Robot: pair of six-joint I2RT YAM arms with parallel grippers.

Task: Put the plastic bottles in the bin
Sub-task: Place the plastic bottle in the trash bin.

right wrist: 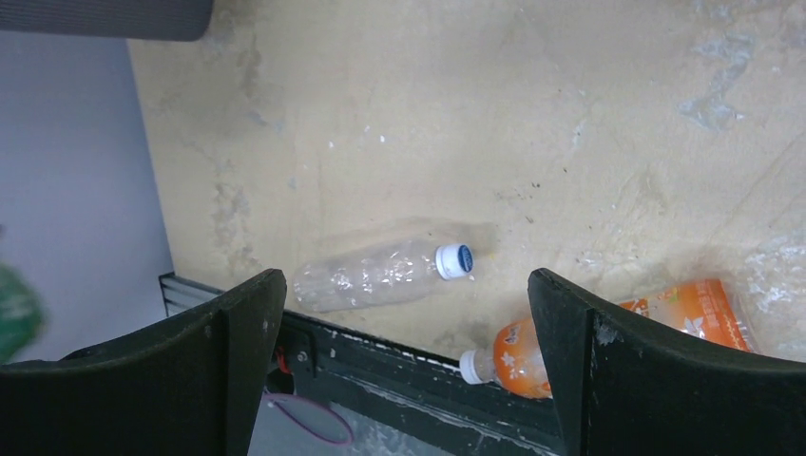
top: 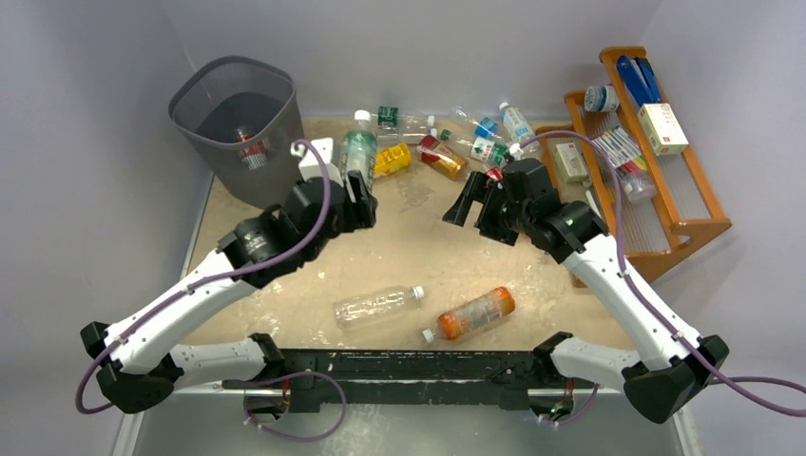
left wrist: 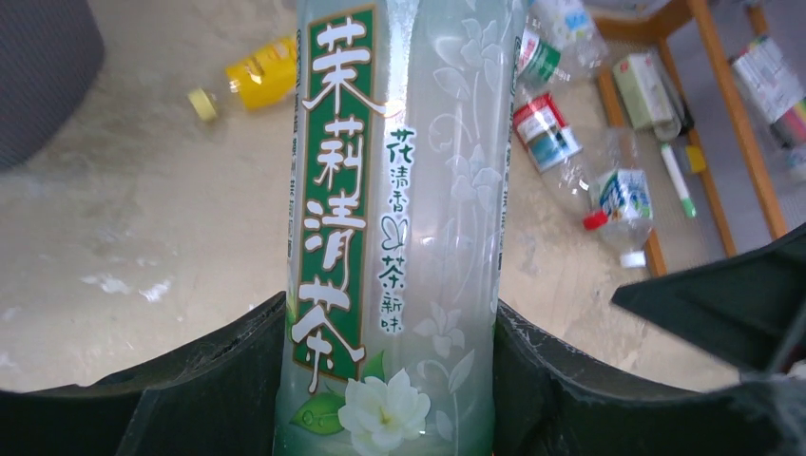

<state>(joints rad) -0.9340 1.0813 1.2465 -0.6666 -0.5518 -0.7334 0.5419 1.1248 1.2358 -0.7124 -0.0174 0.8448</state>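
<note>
Closest to the lens in the left wrist view is a green-labelled bottle (left wrist: pixel 399 237), clear with a white flower print. It is pinched near its base between the left fingers (left wrist: pixel 190 399), which are closed onto its sides. Its neck points away from the wrist, probably so it can be tipped cap-first over a rim. From above, this arm appears to hold it off the desk (top: pixel 428 256), just right of the bin (top: pixel 223 176) and not yet over the opening, so the step in hand looks like the carry toward the drop. The bin stands at the far left corner and already has a red-labelled bottle (top: pixel 249 147) inside. The right fingers (right wrist: pixel 219 370) are spread wide with nothing between them. They hang above the middle of the desk, looking down on a clear bottle (right wrist: pixel 380 274) and an orange bottle (right wrist: pixel 694 309) lying near the front edge, likely candidates for the next pick. More bottles (top: pixel 456 142), one of them yellow, lie along the far edge beside the wooden rack (top: pixel 708 195).
</note>
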